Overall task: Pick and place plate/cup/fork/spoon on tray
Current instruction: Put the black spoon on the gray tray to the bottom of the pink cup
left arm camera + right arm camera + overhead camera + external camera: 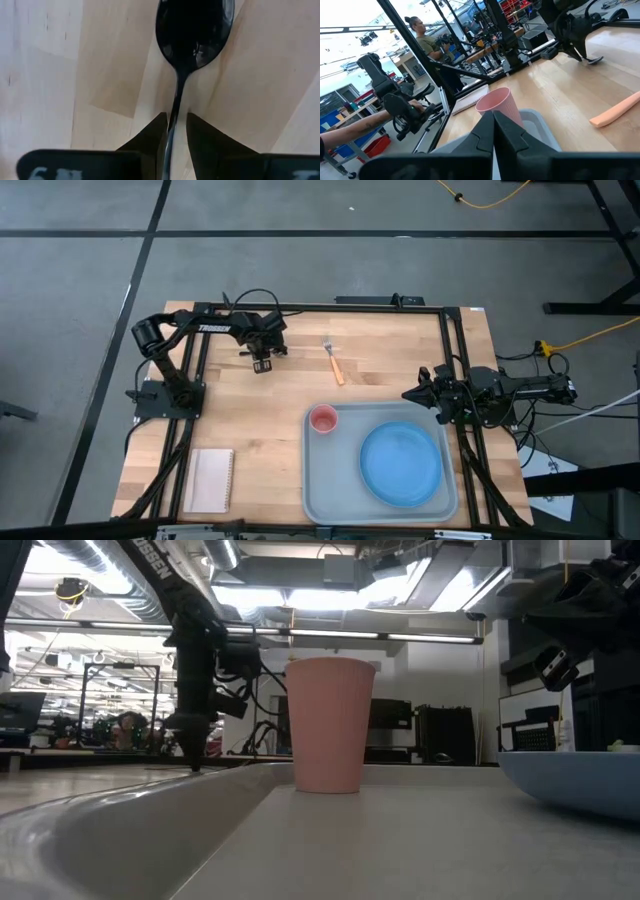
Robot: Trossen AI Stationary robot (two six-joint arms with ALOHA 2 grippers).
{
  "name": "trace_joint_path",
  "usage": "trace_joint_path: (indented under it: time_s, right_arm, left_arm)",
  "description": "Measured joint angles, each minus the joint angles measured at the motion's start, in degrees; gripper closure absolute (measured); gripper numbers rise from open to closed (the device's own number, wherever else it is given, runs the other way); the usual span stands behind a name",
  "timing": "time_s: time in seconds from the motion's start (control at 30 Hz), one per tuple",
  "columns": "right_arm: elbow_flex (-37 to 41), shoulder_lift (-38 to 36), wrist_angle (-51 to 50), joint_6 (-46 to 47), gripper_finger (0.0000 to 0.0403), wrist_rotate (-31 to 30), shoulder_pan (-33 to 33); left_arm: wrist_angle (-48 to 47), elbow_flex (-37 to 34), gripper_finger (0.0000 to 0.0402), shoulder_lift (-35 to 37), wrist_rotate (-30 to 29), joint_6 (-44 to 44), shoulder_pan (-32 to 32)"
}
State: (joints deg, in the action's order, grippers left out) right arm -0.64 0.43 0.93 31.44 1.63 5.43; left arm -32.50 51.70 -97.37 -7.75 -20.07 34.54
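The dark spoon (194,31) lies on the bare wood at the table's far left. My left gripper (176,120) points down over it and is open. Its fingers stand on either side of the thin handle (175,107), with wood showing between the handle and one finger. The same gripper (262,363) shows from above. The orange-handled fork (334,362) lies on the wood to its right. The pink cup (323,419) and the light-blue plate (401,463) stand on the grey-blue tray (330,490). My right gripper (493,119) is shut and waits level at the table's right edge (425,394).
A white notepad (211,478) lies at the near left. A black frame (320,307) runs along the table's edges. Bare wood lies between the spoon and the tray. Beyond the table a person (422,40) stands, and a hand (415,106) holds a control arm.
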Motion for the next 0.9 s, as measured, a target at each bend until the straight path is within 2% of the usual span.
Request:
trace_joint_path:
  time_s: [0.27,0.53,0.9]
  right_arm:
    - [0.0,0.0,0.0,0.0,0.0397,0.0,0.0]
    - [0.0,0.0,0.0,0.0,0.0397,0.0,0.0]
    - [0.0,0.0,0.0,-3.3,0.0397,0.0,0.0]
  left_arm:
    - [-1.6,0.1,0.034,-0.5,1.3,2.5,-0.2]
    - [-2.2,0.1,0.0394,-0.6,3.4,6.6,-0.2]
    - [-1.2,0.0,0.0399,-0.6,3.4,9.1,-0.2]
